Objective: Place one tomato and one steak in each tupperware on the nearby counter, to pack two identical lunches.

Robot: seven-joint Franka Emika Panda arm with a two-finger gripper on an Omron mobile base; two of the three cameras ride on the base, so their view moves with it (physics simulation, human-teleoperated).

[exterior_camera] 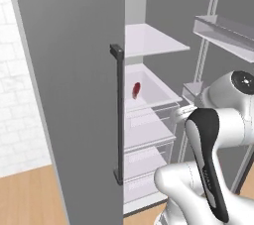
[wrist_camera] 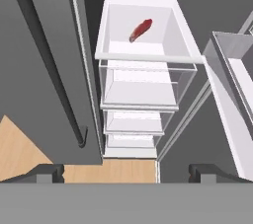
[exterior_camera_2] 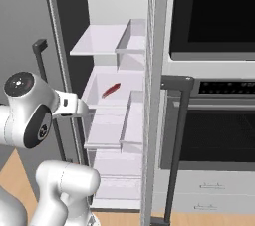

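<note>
A dark red steak (wrist_camera: 141, 30) lies alone in a white bin (wrist_camera: 185, 40) on a middle shelf of the open fridge. It also shows as the steak (exterior_camera: 136, 90) in the left base view and the steak (exterior_camera_2: 110, 89) in the right base view. My gripper (wrist_camera: 126, 173) hangs in front of the fridge opening, above and well short of the steak. It is open, with nothing between its fingertips (wrist_camera: 49, 172). The tomato, the tupperware and the counter are out of view.
The closed grey fridge door (exterior_camera: 74, 95) with its dark bar handle (exterior_camera: 118, 115) stands close on my left. The opened door's bins (exterior_camera: 223, 30) are on my right. Clear drawers (wrist_camera: 141, 87) sit under the white bin. An oven (exterior_camera_2: 214, 120) adjoins the fridge.
</note>
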